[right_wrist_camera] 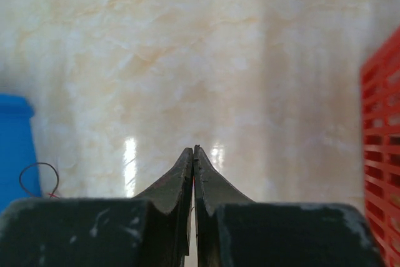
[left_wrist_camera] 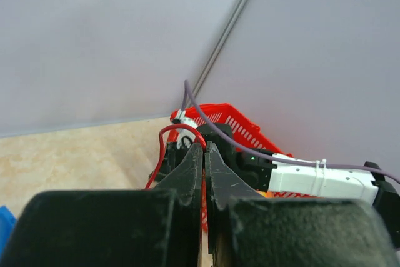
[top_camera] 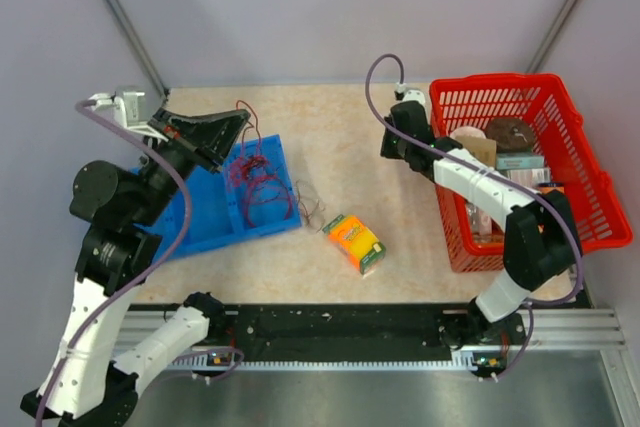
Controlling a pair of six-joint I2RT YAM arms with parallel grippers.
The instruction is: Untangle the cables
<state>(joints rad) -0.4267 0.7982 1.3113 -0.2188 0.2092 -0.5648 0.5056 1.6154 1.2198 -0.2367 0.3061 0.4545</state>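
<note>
The cables [top_camera: 262, 185] lie mostly in the blue tray [top_camera: 205, 215] at the left of the table [top_camera: 400, 217], dark red loops piled over one another; one thin strand trails off the tray's right edge onto the bare top. I judge the job barely begun: the loops look tangled together and none is laid out apart, so all the separating is left to do. My left gripper [top_camera: 242, 119] hangs over the tray's far end, jaws pinched on a red strand that arches up beyond the fingertips; my right gripper [top_camera: 390, 147] hovers just beside the red basket [top_camera: 500, 82], jaws pressed together on nothing I can see. The basket holds assorted packets I cannot name; an orange and green box [top_camera: 354, 243] lies on the table between tray and basket.
</note>
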